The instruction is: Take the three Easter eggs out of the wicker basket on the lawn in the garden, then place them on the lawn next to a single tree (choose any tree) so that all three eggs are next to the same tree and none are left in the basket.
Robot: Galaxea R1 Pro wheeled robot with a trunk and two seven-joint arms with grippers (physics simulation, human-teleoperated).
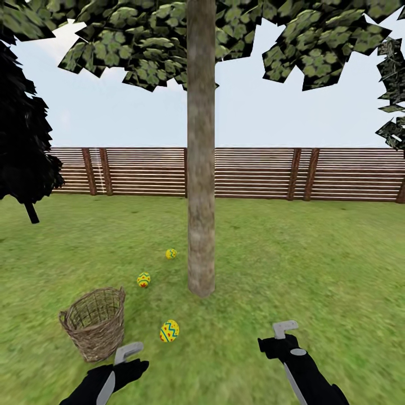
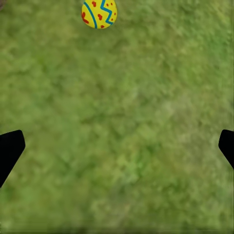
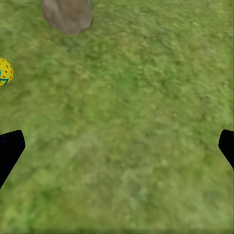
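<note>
The tree (image 1: 201,169) stands upright in the middle of the lawn (image 1: 315,264), its pale trunk rising into a leafy canopy, and everything else is easiest placed from its base. All three Easter eggs lie on the grass on the left side of the trunk: the farthest egg (image 1: 171,253) sits just beside the trunk, the middle egg (image 1: 144,279) is near the base a little farther out, and the nearest egg (image 1: 169,331) lies on the robot's side of the base (its blue zigzag band and red marks show clearly). The wicker basket (image 1: 95,322) stands upright farther left of the tree than the eggs, and what shows of its inside holds no egg. Behind the tree runs a brown slatted fence (image 1: 253,173), with a dark cone-shaped tree (image 1: 22,140) well to its left. The left gripper (image 2: 117,151) hangs released over bare grass, fingers spread wide apart, and the right gripper (image 3: 117,151) is likewise released, holding nothing.
</note>
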